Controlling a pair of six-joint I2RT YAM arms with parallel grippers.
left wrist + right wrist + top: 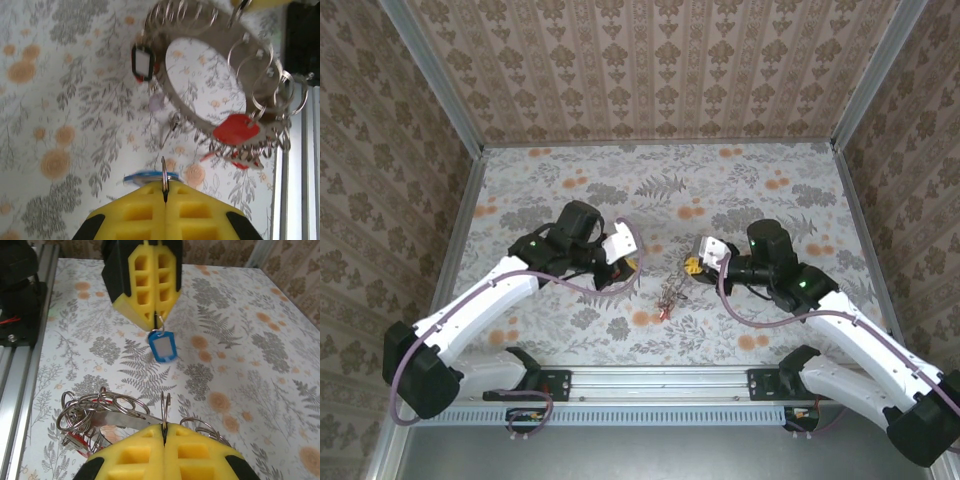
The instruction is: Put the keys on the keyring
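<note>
My left gripper [165, 194] is shut on a small split ring that carries a blue key [147, 176] tag. From the right wrist view that blue tag [162, 346] dangles under the left gripper [156, 315]. The keyring [176, 95], a wide brownish-grey band, hangs just beyond it, strung with several small wire rings, a red tag [236, 129] and a black-framed white tag [143, 62]. My right gripper [164, 429] is shut on the keyring's band [127, 418], with two wire loops sticking up between its fingers. From above, both grippers meet mid-table over the hanging bunch of keys [670, 294].
The flowered tablecloth [740, 190] stretches behind and to both sides of the grippers. An aluminium rail [670, 378] runs along the near edge by the arm bases. Patterned walls close in the left, right and back.
</note>
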